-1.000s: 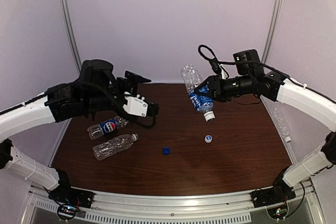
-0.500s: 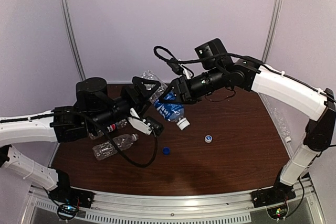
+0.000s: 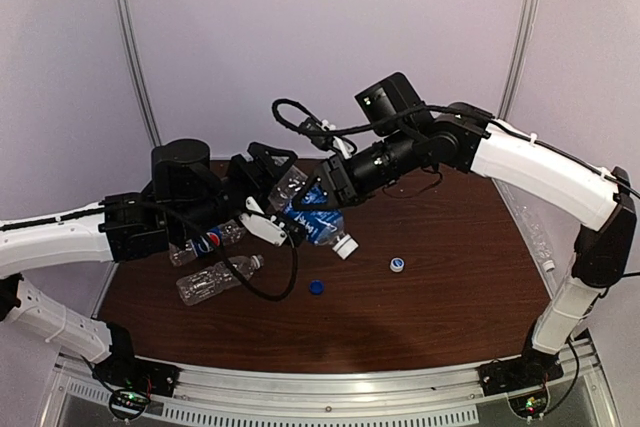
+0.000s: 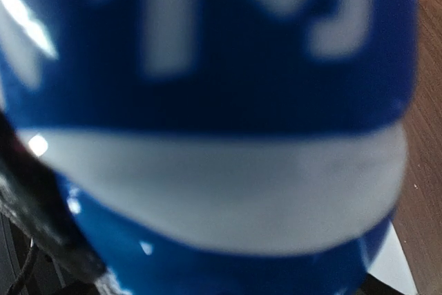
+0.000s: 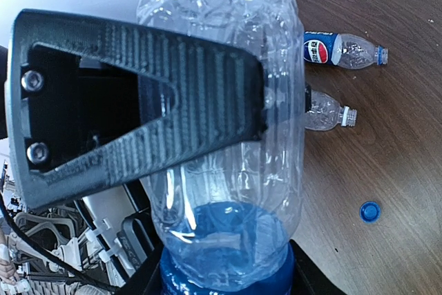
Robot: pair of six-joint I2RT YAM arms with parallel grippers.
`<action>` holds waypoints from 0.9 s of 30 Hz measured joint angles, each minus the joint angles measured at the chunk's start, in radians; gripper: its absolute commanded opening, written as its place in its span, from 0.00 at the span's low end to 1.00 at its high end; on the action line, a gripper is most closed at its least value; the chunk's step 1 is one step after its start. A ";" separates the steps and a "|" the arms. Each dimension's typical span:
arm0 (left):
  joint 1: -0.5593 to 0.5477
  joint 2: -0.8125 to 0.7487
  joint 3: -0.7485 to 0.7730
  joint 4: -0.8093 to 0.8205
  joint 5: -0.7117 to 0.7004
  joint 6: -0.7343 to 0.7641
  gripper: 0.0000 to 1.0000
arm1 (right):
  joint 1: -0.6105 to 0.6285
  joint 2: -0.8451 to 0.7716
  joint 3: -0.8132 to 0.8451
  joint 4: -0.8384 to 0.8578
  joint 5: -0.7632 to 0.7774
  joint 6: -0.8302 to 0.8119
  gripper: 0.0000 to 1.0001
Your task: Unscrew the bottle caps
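Note:
My right gripper is shut on a clear bottle with a blue label and holds it tilted above the table, its white cap pointing down and right. In the right wrist view a ribbed finger lies across the bottle. My left gripper stands open with its fingers on either side of the bottle's body. The blue label fills the left wrist view, so its fingers are hidden there. A dark blue cap and a white cap lie loose on the table.
A Pepsi bottle and an unlabelled bottle lie at the table's left, both also in the right wrist view, the Pepsi bottle above the unlabelled bottle. Another clear bottle lies by the right edge. The blue cap shows on the wood.
My right arm has carried the blue-labelled bottle from just right of centre over to the middle. My left gripper is now round the bottle's body.

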 measured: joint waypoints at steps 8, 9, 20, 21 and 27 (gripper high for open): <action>0.001 -0.001 0.000 0.002 0.004 0.004 0.57 | 0.000 0.012 0.018 -0.025 0.004 -0.020 0.64; 0.001 -0.001 0.000 0.002 0.005 0.005 0.54 | 0.000 0.012 0.018 -0.026 0.005 -0.021 0.67; 0.001 -0.002 0.005 -0.090 -0.007 -0.066 0.43 | -0.010 -0.001 0.031 -0.006 0.086 -0.041 1.00; 0.002 -0.002 0.014 -0.128 -0.009 -0.102 0.42 | -0.014 -0.010 0.031 -0.001 0.106 -0.040 1.00; 0.101 0.059 0.214 -0.454 0.031 -0.487 0.40 | -0.069 -0.199 -0.079 0.155 0.249 -0.023 1.00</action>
